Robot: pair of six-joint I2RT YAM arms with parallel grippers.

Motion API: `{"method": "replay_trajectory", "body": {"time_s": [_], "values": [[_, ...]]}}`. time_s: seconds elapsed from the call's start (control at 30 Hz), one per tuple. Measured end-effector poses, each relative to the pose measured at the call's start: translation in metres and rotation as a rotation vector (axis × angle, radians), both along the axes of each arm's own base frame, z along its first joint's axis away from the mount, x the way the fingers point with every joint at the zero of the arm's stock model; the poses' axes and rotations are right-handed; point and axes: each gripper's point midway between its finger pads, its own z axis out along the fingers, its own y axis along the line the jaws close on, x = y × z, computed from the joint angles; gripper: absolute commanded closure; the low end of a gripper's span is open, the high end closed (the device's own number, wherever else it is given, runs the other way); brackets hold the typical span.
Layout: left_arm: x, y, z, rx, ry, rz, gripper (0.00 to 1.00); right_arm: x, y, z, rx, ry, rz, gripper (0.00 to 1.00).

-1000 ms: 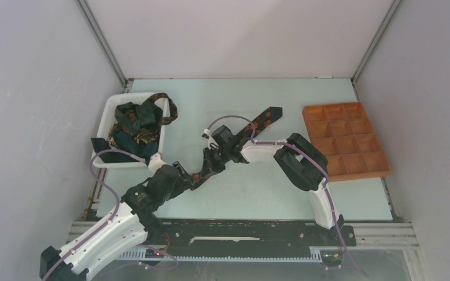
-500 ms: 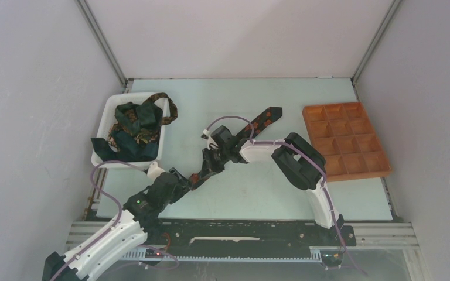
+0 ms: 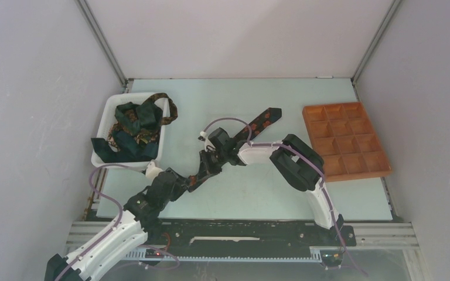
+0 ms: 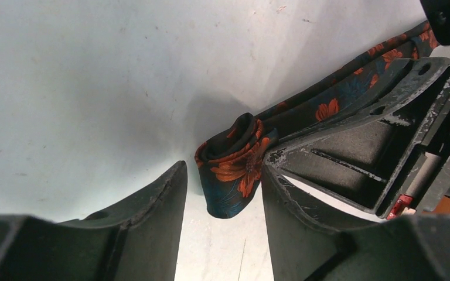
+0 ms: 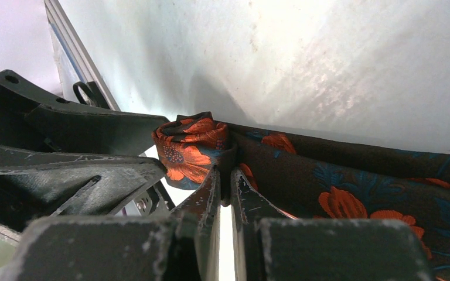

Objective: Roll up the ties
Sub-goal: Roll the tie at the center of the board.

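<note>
we hold the tie (image 3: 262,121) at its rolled end (image 4: 234,161)
the tie's long axis runs from the rolled end, left of mid-desk toward the near edge, diagonally toward the far right corner. our left gripper (image 4: 222,170), reaching low from the near left, stands parted either side of the rolled end; our right gripper (image 5: 225,178) pinches the fabric just beside it.

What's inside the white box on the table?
A tangled heap of dark green ties fills the white bin, and a brown patterned tie loops over its far rim. The bin's floor, and anything under the heap, is covered.
</note>
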Motion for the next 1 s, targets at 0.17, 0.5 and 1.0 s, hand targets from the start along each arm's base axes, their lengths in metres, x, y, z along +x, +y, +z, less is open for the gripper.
{"method": "replay_trajectory", "body": {"time_s": [0.17, 0.5, 1.0], "values": [[0.0, -0.001, -0.003, -0.003, 0.007, 0.0, 0.48, -0.005, 0.005, 0.001, 0.015, 0.008, 0.011, 1.0], [-0.005, -0.002, -0.015, -0.022, 0.029, 0.004, 0.56, -0.009, 0.008, -0.002, 0.027, 0.02, 0.023, 1.0], [0.0, -0.006, -0.017, -0.063, 0.015, 0.025, 0.99, -0.008, 0.008, -0.003, 0.033, 0.026, 0.026, 0.93]]}}
